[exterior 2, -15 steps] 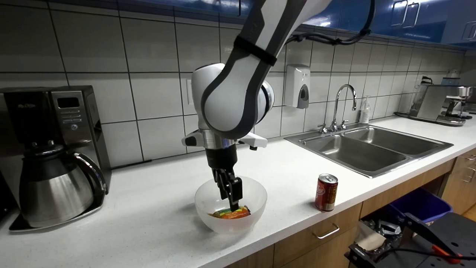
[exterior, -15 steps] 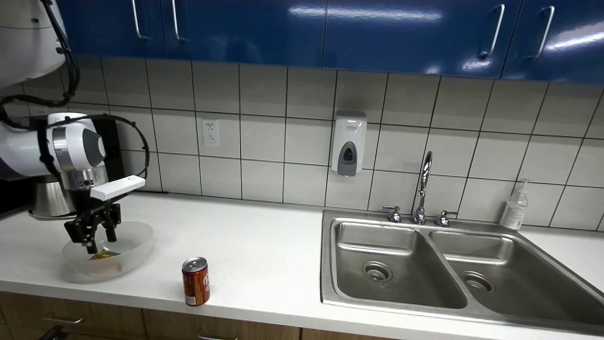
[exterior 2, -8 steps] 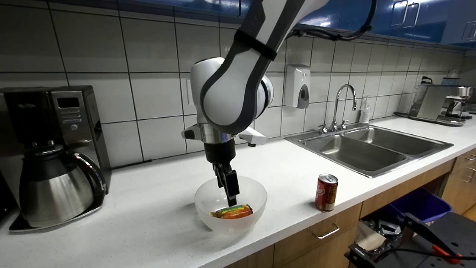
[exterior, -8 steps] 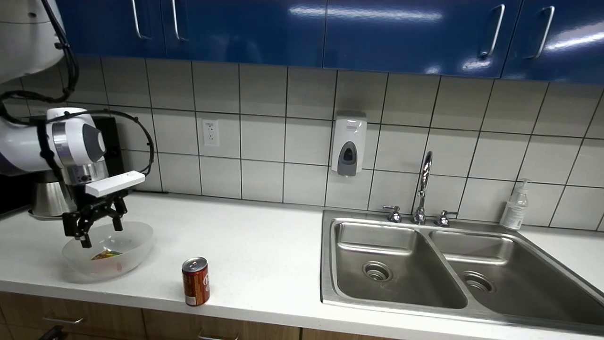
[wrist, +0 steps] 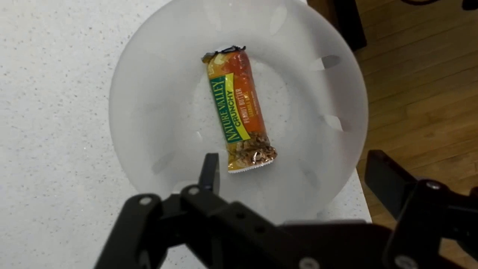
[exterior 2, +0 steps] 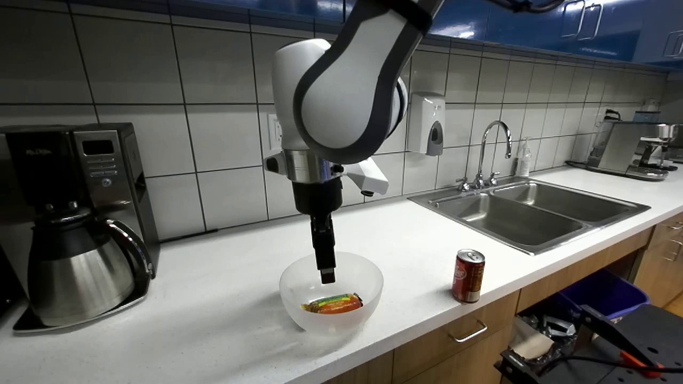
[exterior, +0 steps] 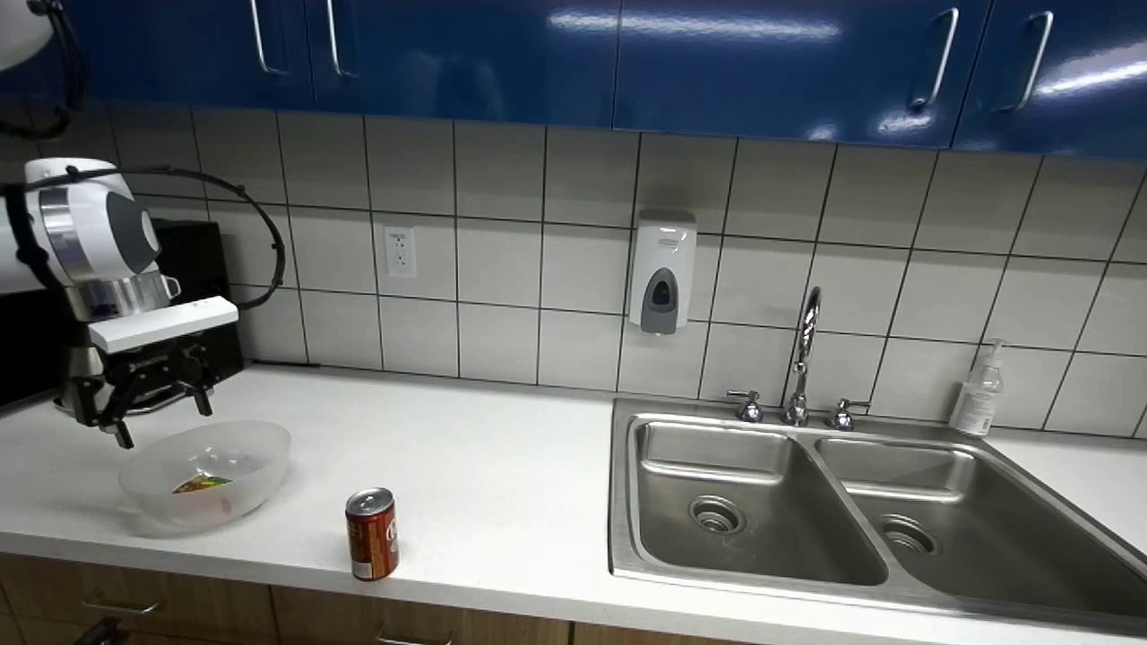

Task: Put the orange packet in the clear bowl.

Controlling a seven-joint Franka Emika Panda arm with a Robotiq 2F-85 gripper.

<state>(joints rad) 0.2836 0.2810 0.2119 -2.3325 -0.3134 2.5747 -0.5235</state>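
The gripper, jaws spread and unloaded, stands above and apart from the orange packet, which lies inside the clear bowl, long axis roughly square to the closing direction, so a straight upward lift should suffice.

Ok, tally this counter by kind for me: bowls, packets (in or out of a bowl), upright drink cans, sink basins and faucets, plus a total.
Clear bowl: 1
Orange packet, lying inside it: 1
Red drink can, upright: 1
Sink basins, side by side: 2
Faucet: 1
Total: 6
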